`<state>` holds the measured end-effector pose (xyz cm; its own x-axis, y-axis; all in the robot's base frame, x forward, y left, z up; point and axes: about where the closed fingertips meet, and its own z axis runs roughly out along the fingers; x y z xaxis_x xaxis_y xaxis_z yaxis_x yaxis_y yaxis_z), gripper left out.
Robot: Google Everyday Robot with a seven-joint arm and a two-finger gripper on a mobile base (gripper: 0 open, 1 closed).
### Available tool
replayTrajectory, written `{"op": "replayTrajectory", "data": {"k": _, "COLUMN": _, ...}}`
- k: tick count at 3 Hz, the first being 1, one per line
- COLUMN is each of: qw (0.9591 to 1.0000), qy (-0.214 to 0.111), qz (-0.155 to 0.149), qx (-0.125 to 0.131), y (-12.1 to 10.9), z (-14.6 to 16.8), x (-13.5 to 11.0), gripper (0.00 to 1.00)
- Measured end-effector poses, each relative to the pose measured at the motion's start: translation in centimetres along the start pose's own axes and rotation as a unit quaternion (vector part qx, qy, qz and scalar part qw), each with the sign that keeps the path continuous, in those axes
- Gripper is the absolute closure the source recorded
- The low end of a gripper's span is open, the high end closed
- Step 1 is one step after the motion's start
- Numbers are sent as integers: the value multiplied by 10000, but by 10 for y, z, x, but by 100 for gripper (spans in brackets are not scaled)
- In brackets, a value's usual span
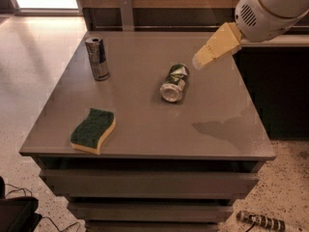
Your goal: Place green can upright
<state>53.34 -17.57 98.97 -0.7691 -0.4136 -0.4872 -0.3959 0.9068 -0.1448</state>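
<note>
The green can (pixel 175 82) lies on its side near the middle of the grey table (pixel 145 129), its shiny silver end facing the front edge. It is short and dented, with green and silver print. My gripper (pixel 199 62) hangs above the table just right of and behind the can's far end, a short way off and not touching it. The gripper is pale yellow and comes down from the white arm at the upper right.
A taller slim blue-and-silver can (pixel 97 58) stands upright at the table's back left. A green and yellow sponge (pixel 93 129) lies near the front left edge. A dark counter stands to the right of the table. A cable and a small object lie on the floor.
</note>
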Motion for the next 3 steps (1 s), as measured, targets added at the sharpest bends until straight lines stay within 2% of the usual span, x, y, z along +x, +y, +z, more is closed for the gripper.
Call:
{"op": "replayTrajectory", "data": {"k": 1, "qw": 10000, "qy": -24, "qz": 12, "qx": -2, "y": 0, "z": 0, "x": -1, "gripper": 0}}
{"op": "replayTrajectory", "data": {"k": 2, "qw": 9990, "qy": -9, "qz": 409, "qx": -195, "y": -3, "z": 6, "x": -9, "gripper": 0}}
{"op": "replayTrajectory", "data": {"k": 3, "qw": 9932, "qy": 169, "qz": 1089, "qx": -366, "y": -1, "z": 19, "x": -26, "gripper": 0}}
